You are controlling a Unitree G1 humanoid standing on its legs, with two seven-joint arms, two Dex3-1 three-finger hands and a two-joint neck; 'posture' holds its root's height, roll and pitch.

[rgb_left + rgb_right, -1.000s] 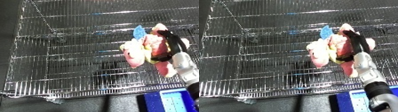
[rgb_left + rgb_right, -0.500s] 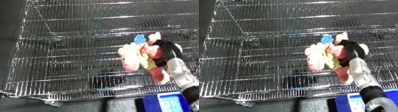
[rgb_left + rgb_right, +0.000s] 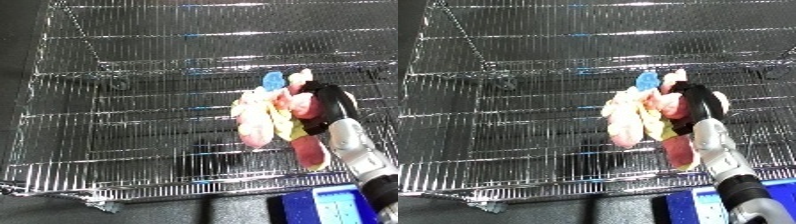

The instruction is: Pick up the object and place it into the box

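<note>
Left eye view showed the plush toy — a soft bundle of pink, cream and yellow with a blue bit at its top — hanging over the inside of the wire bin, its limp parts dangling below the grasp. The right hand had its black fingers curled round the toy's upper right side, with the silver forearm rising from the lower right corner of the view. The toy hung above the bin's mesh floor, toward the right and nearer the front wall than the back; whether its lowest part touched the wire could not be told. By my reading the toy was still being lifted and carried, with the placing yet to come. The next move called for keeping the fingers closed and lifting the toy clear of the wire mesh without snagging the fabric, then carrying it to the blue box. The blue box lay outside the bin at the bottom edge. The left hand appeared in neither view.
</note>
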